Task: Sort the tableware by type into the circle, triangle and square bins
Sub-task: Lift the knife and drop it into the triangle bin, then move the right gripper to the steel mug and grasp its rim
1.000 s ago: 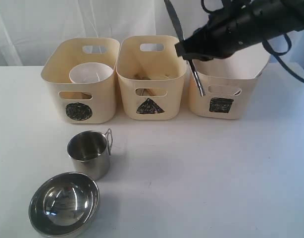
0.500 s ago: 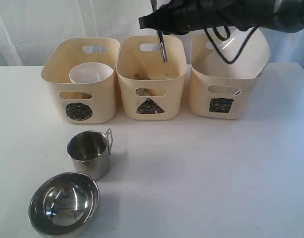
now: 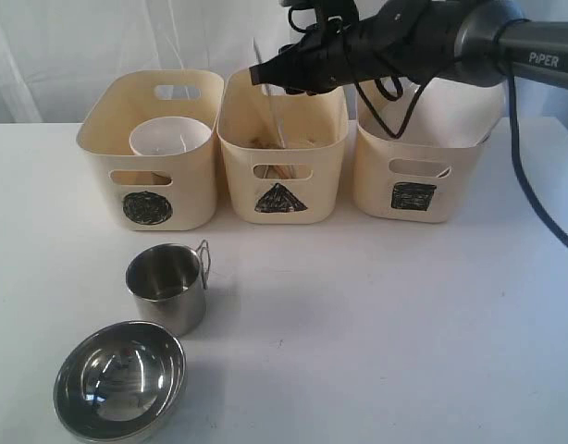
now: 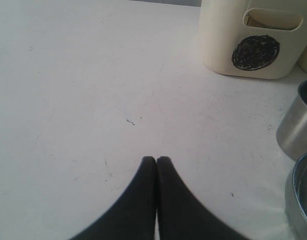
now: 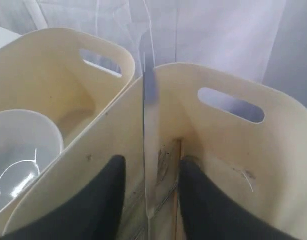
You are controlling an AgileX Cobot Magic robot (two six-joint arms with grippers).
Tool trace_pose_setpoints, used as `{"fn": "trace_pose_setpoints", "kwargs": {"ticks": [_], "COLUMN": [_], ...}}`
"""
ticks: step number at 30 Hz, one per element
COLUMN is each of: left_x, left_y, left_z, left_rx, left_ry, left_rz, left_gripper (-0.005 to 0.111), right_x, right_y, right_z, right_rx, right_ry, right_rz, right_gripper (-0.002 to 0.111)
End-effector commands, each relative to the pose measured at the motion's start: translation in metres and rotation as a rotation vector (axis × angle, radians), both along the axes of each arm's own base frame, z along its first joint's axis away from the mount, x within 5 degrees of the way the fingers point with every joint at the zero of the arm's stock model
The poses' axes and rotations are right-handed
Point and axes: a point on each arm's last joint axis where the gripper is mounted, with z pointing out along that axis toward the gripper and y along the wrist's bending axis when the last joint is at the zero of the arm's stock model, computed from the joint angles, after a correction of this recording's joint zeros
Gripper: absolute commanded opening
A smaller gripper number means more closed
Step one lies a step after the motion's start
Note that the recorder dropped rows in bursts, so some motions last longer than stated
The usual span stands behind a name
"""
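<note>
The white table (image 3: 404, 324) carries three cream bins in a row at the back. The right arm reaches from the right across the row, and its gripper (image 5: 149, 165) hangs over the middle bin.

The square bin (image 3: 423, 176), on the right, holds the large white square plate (image 3: 450, 116), which stands on edge and rises above the rim. The triangle bin (image 3: 282, 185) is in the middle. The circle bin (image 3: 154, 185) is on the left.

In front of the circle bin the steel bowl (image 3: 120, 379) sits on the table nearest the camera, open side up. The steel mug (image 3: 166, 289) stands upright just behind it, with its wire handle to the right.

The small white bowl (image 3: 170, 137) rests upright inside the circle bin.

In the triangle bin a long steel cutlery piece (image 5: 150, 95) stands nearly upright. It is too blurred to tell its type. It lies in the gap between the right gripper's fingers, which are spread apart and seem not to touch it. Brown wooden chopsticks (image 3: 264, 142) lie low in the same bin.

The left gripper (image 4: 157, 160) hovers over bare table to the left of the steel bowl, its fingers pressed together on nothing.
</note>
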Motion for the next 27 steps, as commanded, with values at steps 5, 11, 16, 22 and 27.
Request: {"fn": "trace_pose_setpoints", "kwargs": {"ticks": [5,11,16,22,27], "left_x": [0.000,0.000,0.000,0.000,0.000], "left_y": [0.000,0.000,0.000,0.000,0.000], "left_z": [-0.001,-0.001,-0.001,-0.001,-0.001], "left_rx": [-0.002,-0.002,-0.002,-0.002,-0.002], "left_ry": [-0.004,-0.004,-0.004,-0.004,-0.004], "left_rz": [-0.001,-0.001,-0.001,-0.001,-0.001], "left_gripper": [0.000,0.000,0.000,0.000,0.000], "right_x": [-0.007,-0.039,-0.064,-0.082,-0.101], "right_y": [-0.001,0.001,0.003,0.011,0.036], "right_z": [0.022,0.050,0.052,0.039,0.019], "right_rx": [0.009,-0.006,-0.039,-0.080,-0.108], "right_ry": [-0.034,0.087,0.250,0.394,0.455], "right_rz": [0.019,0.190,0.345,0.467,0.536], "right_gripper": [0.047,0.047,0.047,0.047,0.047]}}
